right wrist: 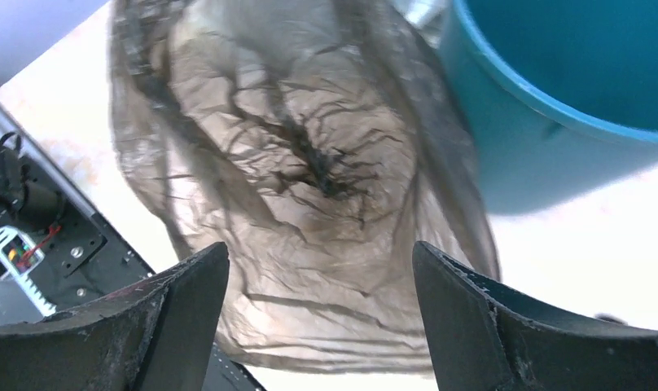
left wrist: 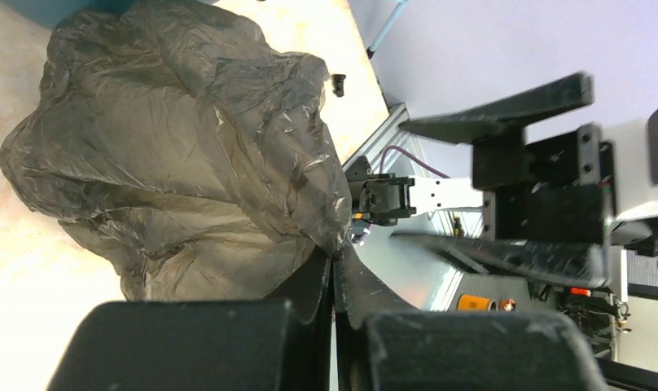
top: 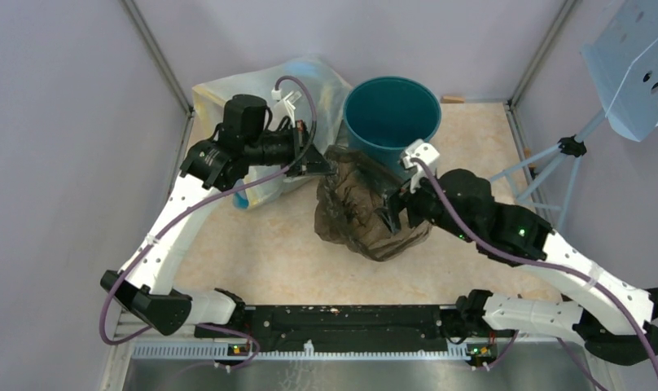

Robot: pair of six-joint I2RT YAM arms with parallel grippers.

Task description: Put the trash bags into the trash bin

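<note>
A crinkly dark see-through trash bag hangs puffed up in front of the teal trash bin. My left gripper is shut on the bag's upper left edge; in the left wrist view the jaws pinch the film with the bag billowing beyond. My right gripper is open at the bag's right side. In the right wrist view its fingers stand wide apart with the bag between and beyond them, and the bin at the upper right.
A large translucent whitish bag with blue contents lies behind my left arm at the back left. A pale blue perforated panel on a stand is at the far right. Grey walls enclose the table.
</note>
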